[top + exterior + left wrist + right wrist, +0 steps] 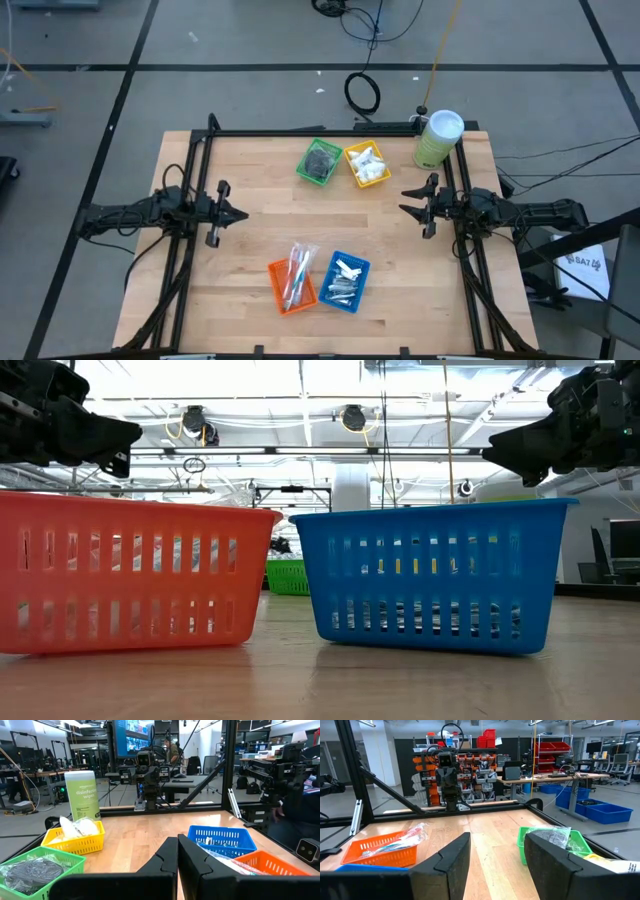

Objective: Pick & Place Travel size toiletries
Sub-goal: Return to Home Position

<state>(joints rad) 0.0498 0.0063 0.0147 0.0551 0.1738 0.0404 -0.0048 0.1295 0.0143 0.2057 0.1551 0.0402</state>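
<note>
Canister at far-R tbl corner (white lid); 4 col. trays.

You had bright, even overhead light on the table, soft shadows beside the blue tray, glints on its silver foil tubes, and white ceiling glare across the low view's upper frame.

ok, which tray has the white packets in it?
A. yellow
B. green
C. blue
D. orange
A: the high view shows the white packets piled in the yellow tray, at the table's far side next to the green tray.
</note>
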